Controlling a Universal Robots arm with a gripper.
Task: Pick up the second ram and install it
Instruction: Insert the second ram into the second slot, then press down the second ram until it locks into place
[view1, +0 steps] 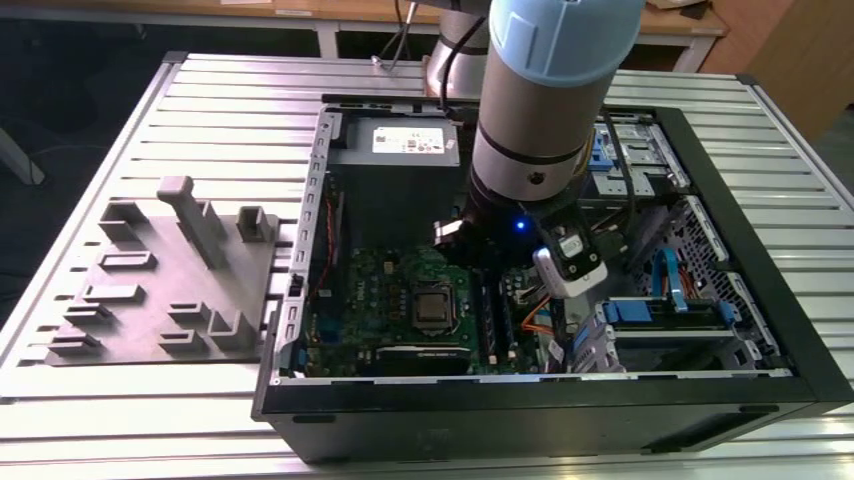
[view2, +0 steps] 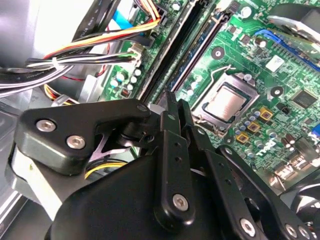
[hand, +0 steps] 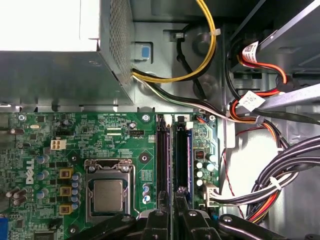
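Gripper (hand: 174, 217) sits low inside the case (view1: 534, 398). Its jaws are nearly together on either side of the near end of the ram (hand: 182, 160) - we read that as clamped on it.

The ram, a dark blue stick, stands on edge along a slot, just beside an open black slot (hand: 162, 160). We judge the pick-up done and the install step in hand: the stick is at or in its slot, and we cannot tell if it is fully seated. Seating calls for a straight, even press square to the slot, no tilt, until the end latches catch.

Beyond the ram, the case holds:
- the green board (hand: 60, 135) with the CPU socket (hand: 107, 195)
- cable bundles (hand: 280, 175) near the slots, close enough to snag
- farther back, the grey power supply (hand: 55, 70)

In the exterior view the arm (view1: 547, 90) reaches down into the case. Well apart, toward the exterior view's left on the table (view1: 240, 100), is a grey tray (view1: 147, 290) of holders - no stick visible in it.
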